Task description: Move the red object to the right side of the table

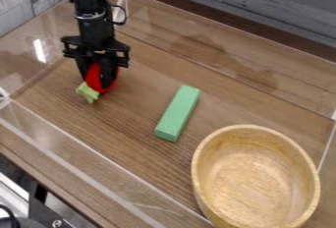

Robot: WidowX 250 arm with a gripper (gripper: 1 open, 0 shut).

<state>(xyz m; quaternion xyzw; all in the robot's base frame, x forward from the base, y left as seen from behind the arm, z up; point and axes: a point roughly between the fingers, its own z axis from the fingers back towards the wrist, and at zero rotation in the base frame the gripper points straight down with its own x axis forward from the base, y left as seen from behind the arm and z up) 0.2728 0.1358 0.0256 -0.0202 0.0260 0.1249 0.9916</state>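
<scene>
Claw (97, 78) pinched on the red object (96, 79) — glossy oval, seemingly green-leafed at its lower end.

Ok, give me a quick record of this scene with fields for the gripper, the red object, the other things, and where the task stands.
gripper: gripper points down at the left of the table, shut on the red object
red object: red object sits between the fingers, green leafy end low by the tabletop
green block: green block lies flat near the middle, apart from the gripper
bowl: wooden bowl at the near right, nothing in it
task: not yet done, red object on the left side
</scene>
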